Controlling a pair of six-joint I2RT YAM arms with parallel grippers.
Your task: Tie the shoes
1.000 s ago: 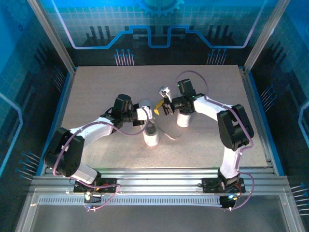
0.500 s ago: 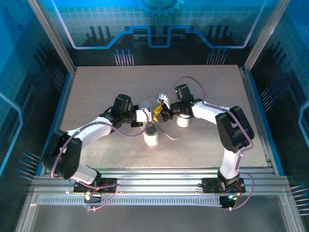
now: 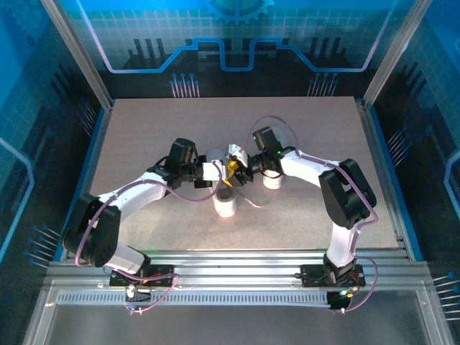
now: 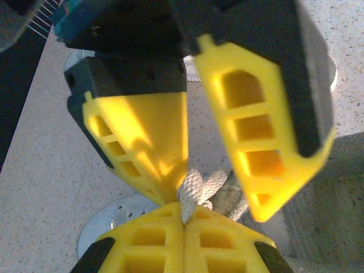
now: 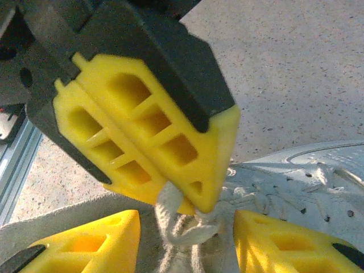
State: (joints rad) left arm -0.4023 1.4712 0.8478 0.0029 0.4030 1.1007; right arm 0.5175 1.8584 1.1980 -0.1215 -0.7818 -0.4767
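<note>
On the speckled table (image 3: 144,144), the near sneaker (image 3: 225,205) lies at 6 o'clock from the meeting grippers and the far sneaker (image 3: 272,180) at 4 o'clock. The left gripper (image 4: 183,211), with ribbed yellow fingers, pinches a woven white lace (image 5: 177,227). The right gripper (image 5: 187,224) stands apart around it. The right wrist view resolves a perforated upper, and the overhead view places both shoes.

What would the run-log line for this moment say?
left gripper: shut on lace | right gripper: open, fingers either side of the same lace | shoe: beneath both grippers
</note>
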